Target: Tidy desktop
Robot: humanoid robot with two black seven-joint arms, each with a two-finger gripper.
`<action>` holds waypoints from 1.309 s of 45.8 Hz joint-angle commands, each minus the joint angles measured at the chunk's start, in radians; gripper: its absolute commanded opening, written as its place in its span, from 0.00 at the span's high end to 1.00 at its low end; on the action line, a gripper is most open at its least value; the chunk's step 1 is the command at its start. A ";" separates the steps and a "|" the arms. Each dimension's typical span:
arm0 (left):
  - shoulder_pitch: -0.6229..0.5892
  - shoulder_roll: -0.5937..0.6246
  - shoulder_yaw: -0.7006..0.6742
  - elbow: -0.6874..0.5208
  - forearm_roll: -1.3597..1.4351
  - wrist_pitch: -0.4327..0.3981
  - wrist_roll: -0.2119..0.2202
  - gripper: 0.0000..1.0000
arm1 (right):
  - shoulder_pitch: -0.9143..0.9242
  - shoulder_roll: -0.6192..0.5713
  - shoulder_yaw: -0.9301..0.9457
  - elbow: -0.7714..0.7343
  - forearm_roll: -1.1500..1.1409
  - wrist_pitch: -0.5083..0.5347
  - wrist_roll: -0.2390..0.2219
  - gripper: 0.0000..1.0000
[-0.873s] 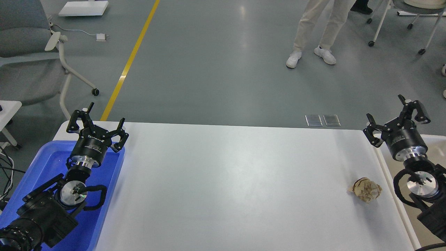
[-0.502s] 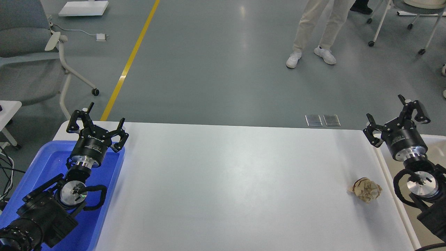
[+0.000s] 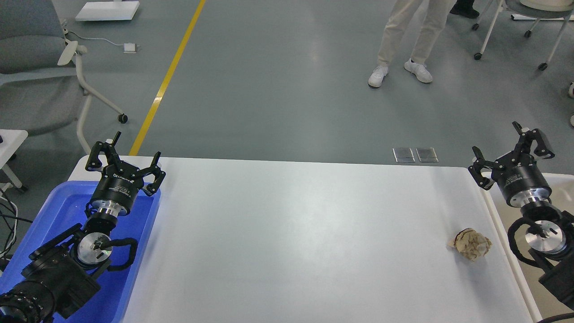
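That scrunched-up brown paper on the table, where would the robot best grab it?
Probably from straight above, pinching the crumpled paper ball across its middle. It lies alone on the desktop, lumpy with no handle, and the right pincer, open, is nearer.

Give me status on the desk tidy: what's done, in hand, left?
Done: apart from one item, the desktop shows nothing loose. In hand: nothing; the left gripper hangs open above the blue tray, the right gripper open near the bin, both empty. Left: the crumpled brown paper ball lies near the desktop's right edge, untouched. The right arm looks best placed to grab it.
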 commanded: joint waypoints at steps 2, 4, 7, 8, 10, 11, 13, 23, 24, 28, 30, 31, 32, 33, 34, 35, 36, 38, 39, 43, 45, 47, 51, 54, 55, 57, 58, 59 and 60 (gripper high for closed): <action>-0.001 0.000 0.000 0.000 0.000 0.000 0.000 0.00 | 0.002 0.003 0.000 0.002 -0.001 0.000 0.003 0.00; 0.000 0.000 0.000 0.000 0.000 0.000 0.000 0.00 | 0.000 0.003 0.000 0.003 -0.001 0.000 0.003 0.00; 0.000 0.000 0.000 0.000 0.000 0.000 0.000 0.00 | -0.001 0.003 0.000 0.003 -0.001 0.000 0.003 0.00; 0.000 0.000 0.000 0.000 0.000 0.000 0.000 0.00 | -0.001 0.003 0.000 0.003 -0.001 0.000 0.003 0.00; 0.000 0.000 0.000 0.000 0.000 0.000 0.000 0.00 | -0.001 0.003 0.000 0.003 -0.001 0.000 0.003 0.00; 0.000 0.000 0.000 0.000 0.000 0.000 0.000 0.00 | -0.001 0.003 0.000 0.003 -0.001 0.000 0.003 0.00; 0.000 0.000 0.000 0.000 0.000 0.000 0.000 0.00 | -0.003 0.003 0.000 0.005 -0.001 0.000 0.003 0.00; -0.001 -0.001 0.000 0.000 0.000 0.000 0.000 0.00 | -0.015 0.003 -0.002 0.006 -0.001 0.000 0.003 0.00; 0.000 0.000 0.000 0.000 0.000 0.000 0.000 0.00 | -0.015 0.005 0.000 0.006 -0.001 0.000 0.003 0.00; 0.000 0.000 0.000 0.000 0.000 0.000 0.000 0.00 | -0.017 0.006 0.002 0.011 -0.001 -0.002 0.001 0.00; 0.000 0.000 0.000 0.000 0.000 0.000 0.000 0.00 | -0.015 0.005 0.002 0.014 0.002 -0.003 0.000 0.00; -0.001 0.000 0.000 0.000 0.000 0.000 0.000 0.00 | -0.012 0.005 0.002 0.014 0.002 -0.005 0.000 0.00; 0.000 0.000 0.000 0.000 0.000 0.000 0.000 0.00 | -0.009 0.005 0.002 0.014 0.002 -0.006 0.000 0.00; 0.000 0.000 0.000 0.000 0.000 0.000 0.000 0.00 | -0.006 0.005 0.002 0.014 -0.001 -0.008 0.000 0.00; 0.000 0.000 0.000 0.000 0.000 0.000 0.000 0.00 | -0.003 0.005 0.002 0.014 0.002 -0.008 0.000 0.00; 0.000 0.000 0.000 0.000 0.000 0.000 0.000 0.00 | -0.001 0.003 0.003 0.014 -0.001 -0.008 0.000 0.00; 0.000 0.000 0.000 0.000 0.000 0.000 0.000 0.00 | -0.001 0.002 0.008 0.014 0.002 -0.009 0.000 0.00; 0.000 -0.001 0.000 0.000 0.000 0.000 0.000 0.00 | 0.000 -0.001 0.011 0.016 0.002 -0.009 0.000 0.00; -0.001 0.000 0.000 0.000 0.000 0.000 0.000 0.00 | 0.002 -0.003 0.011 0.016 0.002 -0.009 0.000 0.00; 0.000 0.000 0.000 0.000 0.000 0.000 0.000 0.00 | 0.002 -0.009 0.011 0.017 -0.001 0.000 0.000 0.00; 0.000 0.000 0.000 0.000 0.000 0.000 0.000 0.00 | 0.002 -0.020 0.012 0.022 -0.002 0.003 0.000 0.00; 0.000 0.000 0.000 0.000 0.000 0.000 0.000 0.00 | 0.002 -0.034 0.008 0.026 -0.004 0.003 0.000 0.00; -0.001 0.000 0.000 0.000 0.000 0.000 0.000 0.00 | 0.014 -0.060 -0.017 0.028 -0.022 0.000 0.000 0.00; 0.000 -0.001 0.000 0.000 0.000 0.000 0.000 0.00 | 0.043 -0.074 -0.054 0.019 -0.094 -0.011 0.001 0.00; 0.000 0.000 0.000 0.000 0.000 0.000 0.000 0.00 | 0.055 -0.083 -0.064 0.014 -0.123 -0.014 0.001 0.00; -0.001 -0.001 0.000 0.000 0.000 0.000 0.000 0.00 | 0.077 -0.106 -0.087 0.011 -0.178 -0.018 0.001 0.00; 0.000 0.000 0.000 0.000 0.000 0.000 0.000 0.00 | 0.083 -0.118 -0.100 0.011 -0.204 -0.022 0.000 0.01; -0.001 0.000 0.000 0.000 0.000 0.000 0.000 0.00 | 0.091 -0.132 -0.110 0.012 -0.232 -0.025 0.001 0.01; -0.001 0.000 0.000 0.000 0.000 0.000 0.000 0.00 | 0.095 -0.144 -0.121 0.014 -0.260 -0.029 0.001 0.01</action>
